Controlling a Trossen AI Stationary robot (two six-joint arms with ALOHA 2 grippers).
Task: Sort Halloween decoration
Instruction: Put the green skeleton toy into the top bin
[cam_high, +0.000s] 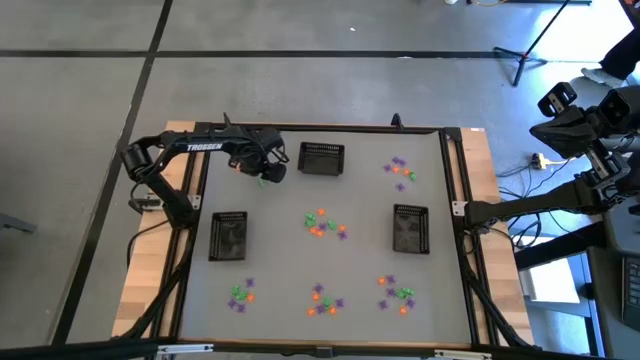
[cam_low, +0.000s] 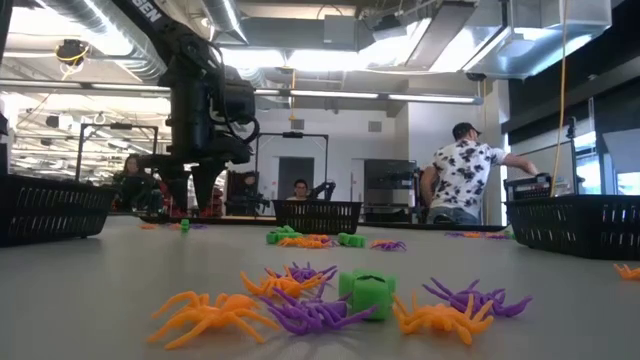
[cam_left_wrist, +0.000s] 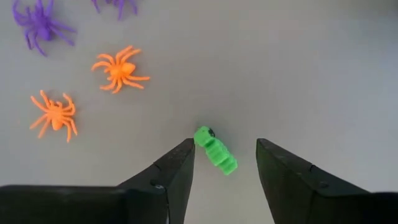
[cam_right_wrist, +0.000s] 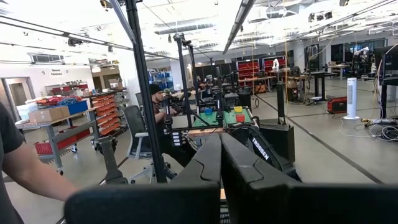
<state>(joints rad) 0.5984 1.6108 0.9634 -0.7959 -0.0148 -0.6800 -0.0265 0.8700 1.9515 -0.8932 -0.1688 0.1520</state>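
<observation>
My left gripper hangs over the far left part of the table, pointing down, fingers open. In the left wrist view a small green trinket lies on the grey table top between the open fingers of my left gripper. In the low view the green trinket rests on the table just below the fingertips. Halloween decorations lie in clusters: orange, green and purple pieces at the table's middle, and more at the far right. My right gripper is shut, raised off the table's right side.
Three black mesh baskets stand on the table: far middle, left, right. Clusters of trinkets lie along the near edge. Two orange spiders lie close to my left gripper. People are in the room beyond.
</observation>
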